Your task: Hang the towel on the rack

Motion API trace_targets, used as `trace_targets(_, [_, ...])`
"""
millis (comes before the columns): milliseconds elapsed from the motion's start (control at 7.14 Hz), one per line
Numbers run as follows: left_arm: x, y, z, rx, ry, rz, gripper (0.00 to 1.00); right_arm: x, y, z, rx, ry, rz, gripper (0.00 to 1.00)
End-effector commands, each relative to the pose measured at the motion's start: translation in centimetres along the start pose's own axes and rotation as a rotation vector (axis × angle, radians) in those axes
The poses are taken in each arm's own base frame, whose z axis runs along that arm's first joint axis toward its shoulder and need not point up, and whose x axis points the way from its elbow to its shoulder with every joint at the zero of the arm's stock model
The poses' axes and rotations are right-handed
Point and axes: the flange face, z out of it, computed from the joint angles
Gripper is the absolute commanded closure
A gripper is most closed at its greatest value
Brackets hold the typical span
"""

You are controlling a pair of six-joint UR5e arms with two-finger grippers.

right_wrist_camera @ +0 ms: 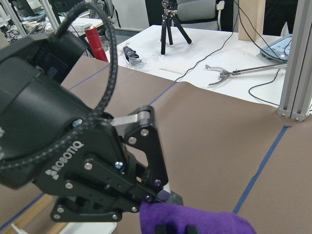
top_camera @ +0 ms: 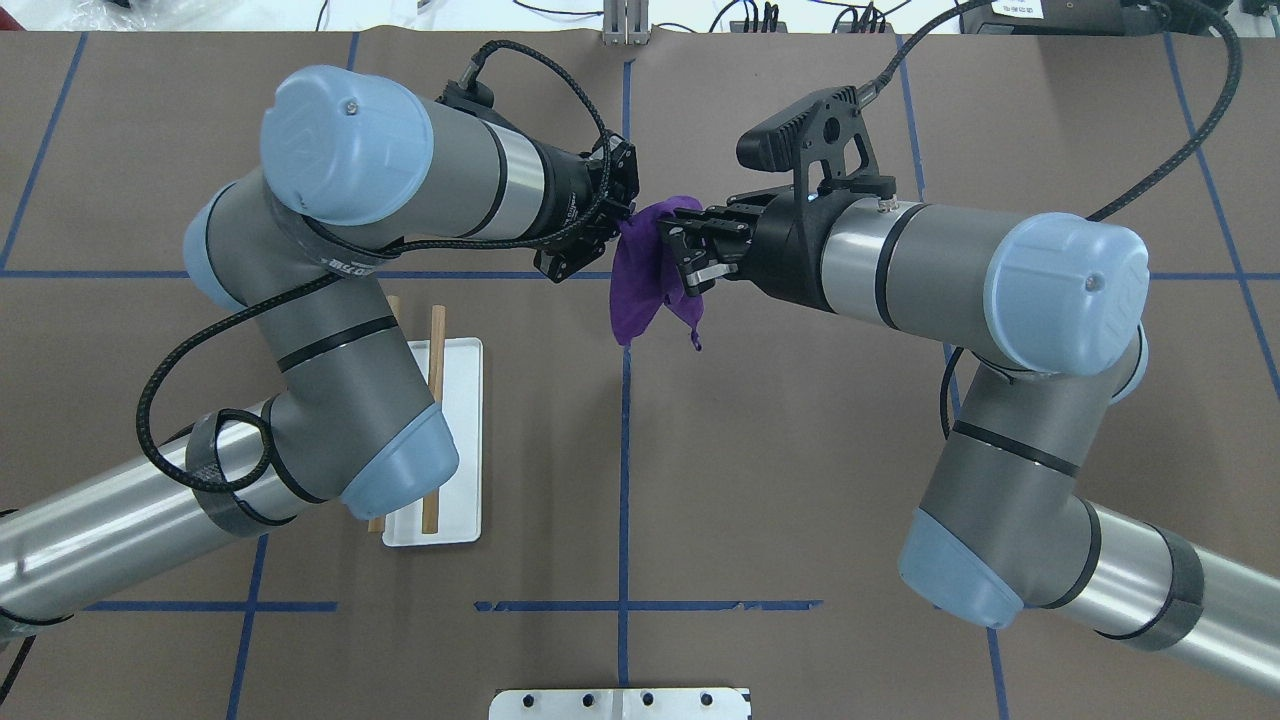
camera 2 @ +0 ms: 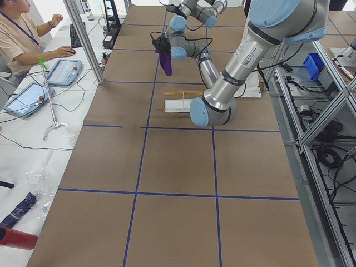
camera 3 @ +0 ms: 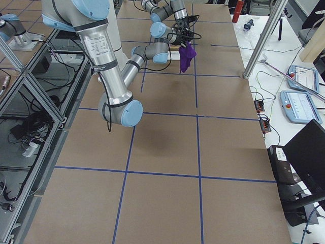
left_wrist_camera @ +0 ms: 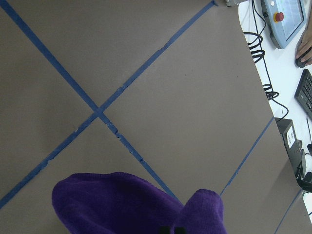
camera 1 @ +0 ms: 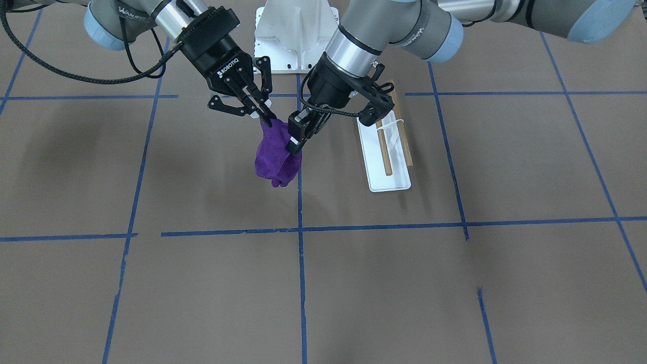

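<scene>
left hand (camera 1: 294, 143) and right hand (camera 1: 267, 120) each seemingly clench the purple towel (camera 1: 275, 161) aloft.

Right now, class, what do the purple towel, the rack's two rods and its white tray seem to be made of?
Towel: soft napped cloth, probably microfibre or terry; it hangs in limp folds with a fuzzy, matte surface.
Rods: seemingly bare wood; plain brown, matte, straight and round.
Tray: smooth white, plastic or painted metal; the look does not settle which.
</scene>
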Motion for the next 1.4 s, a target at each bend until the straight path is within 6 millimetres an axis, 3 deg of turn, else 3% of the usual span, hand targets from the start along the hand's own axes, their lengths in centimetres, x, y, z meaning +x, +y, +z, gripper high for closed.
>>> trace_targets(0, [-1.1,-0.3,-1.6,-0.007,0.010,0.008,1.00,1.0,0.0,-0.1,-0.130,0.013,0.042,0.01])
trace_targets(140, [-2.0,-1.1,-2.4,-0.001,0.010,0.038,1.00,2.3,-1.6,-1.6,-0.229,0.051,0.070,0.01])
trace_targets(420, [-7.1,-4.2,-3.8,0.029,-0.039,0.132,1.00,9.1,-3.8,-3.9,-0.392,0.141,0.170,0.00])
trace_targets(560, [-9.9,-5.2,-4.2,0.035,-0.074,0.223,1.00,12.4,-3.7,-4.6,-0.471,0.227,0.196,0.00])
trace_targets(700, [-12.4,-6.7,-4.6,0.045,-0.109,0.297,1.00,15.0,-3.7,-4.9,-0.551,0.284,0.112,0.00])
trace_targets(980, [-19.1,-11.4,-6.1,0.053,-0.140,0.475,1.00,22.0,-3.3,-7.0,-0.684,0.359,-0.030,0.00])
trace_targets(1120, [-22.8,-13.8,-7.1,0.048,-0.146,0.556,1.00,24.8,-2.6,-7.8,-0.724,0.366,-0.087,0.00])
trace_targets(1260, [-24.4,-14.7,-7.6,0.043,-0.152,0.602,1.00,25.8,-2.3,-8.1,-0.736,0.372,-0.100,0.00])
